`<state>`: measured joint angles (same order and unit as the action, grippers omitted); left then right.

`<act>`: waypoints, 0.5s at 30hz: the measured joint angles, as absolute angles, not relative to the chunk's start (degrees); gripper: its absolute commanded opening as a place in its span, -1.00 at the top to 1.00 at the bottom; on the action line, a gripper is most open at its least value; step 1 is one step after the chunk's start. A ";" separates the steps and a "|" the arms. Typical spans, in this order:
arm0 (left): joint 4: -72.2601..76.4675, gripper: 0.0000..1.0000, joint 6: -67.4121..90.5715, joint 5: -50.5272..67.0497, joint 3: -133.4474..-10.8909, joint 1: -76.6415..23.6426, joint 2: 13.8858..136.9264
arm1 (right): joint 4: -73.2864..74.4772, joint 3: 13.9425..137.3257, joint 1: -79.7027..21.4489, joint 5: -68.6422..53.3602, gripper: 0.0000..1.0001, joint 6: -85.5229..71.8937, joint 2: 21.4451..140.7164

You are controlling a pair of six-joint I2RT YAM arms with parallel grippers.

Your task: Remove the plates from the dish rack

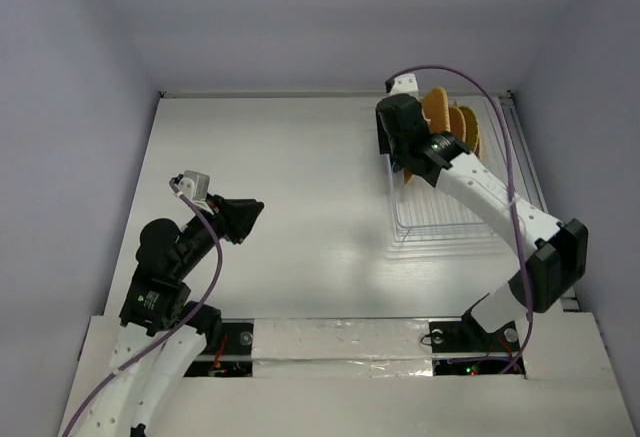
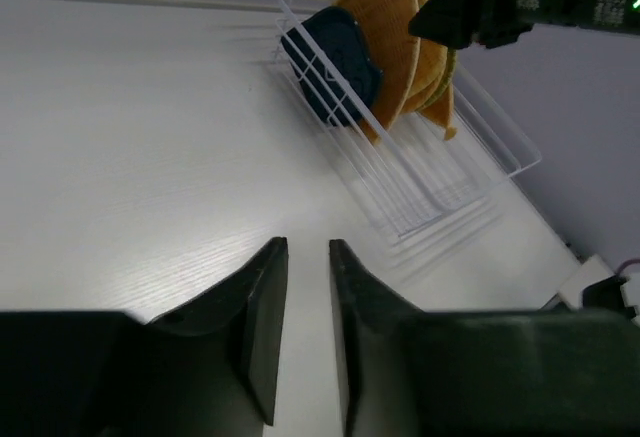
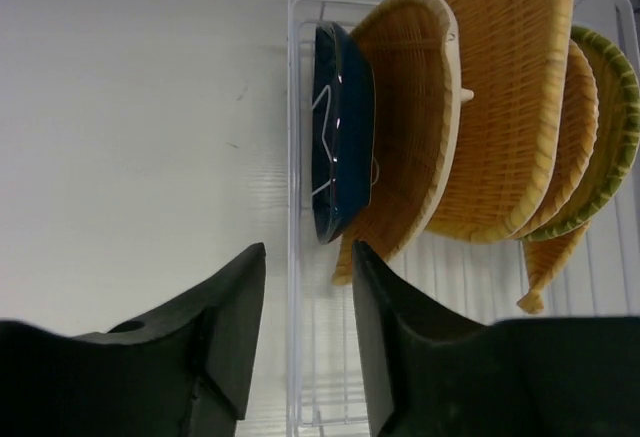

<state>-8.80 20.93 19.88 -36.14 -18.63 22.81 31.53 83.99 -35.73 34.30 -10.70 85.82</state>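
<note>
Right gripper [image 3: 308, 249] first: its fingers [image 3: 225, 317] are parted with a clear gap and nothing pinched in it. In the right wrist view, the left rim wire of the dish rack [image 1: 440, 219] runs straight through that gap. Just past the tips sits the dark blue plate [image 3: 340, 137], standing on edge at the left end of the row. Leaning beside it are three orange woven plates [image 3: 410, 127], then a yellow-green plate [image 3: 620, 107] at the far right. An orange leaf-shaped plate [image 3: 545, 267] pokes out below them. All the plates are in the rack, bunched upright at its far end, and the near part of the rack is bare grid.

Left gripper [image 2: 308, 243] – its fingers [image 2: 265, 317] are drawn in with only a sliver between them, gripping nothing. It hovers over the bare white table [image 1: 300, 157] on the left side, well apart from the rack, which sits on the far right of the table.
</note>
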 measured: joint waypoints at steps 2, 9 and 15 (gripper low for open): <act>-8.88 0.04 20.82 19.35 -36.14 -18.63 22.57 | 32.03 86.15 -35.73 35.62 -0.10 -9.85 89.30; -9.32 -0.28 21.54 17.91 -36.14 -19.03 21.76 | 33.15 93.86 -35.22 40.38 -0.10 -8.45 100.33; -9.32 -0.34 21.54 17.74 -36.14 -19.94 21.30 | 35.18 98.39 -32.95 42.72 -0.07 -7.22 106.67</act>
<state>-9.32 21.54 17.74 -36.14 -19.94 21.30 35.18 98.39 -32.95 42.72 -7.22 106.67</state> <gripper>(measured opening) 0.659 0.541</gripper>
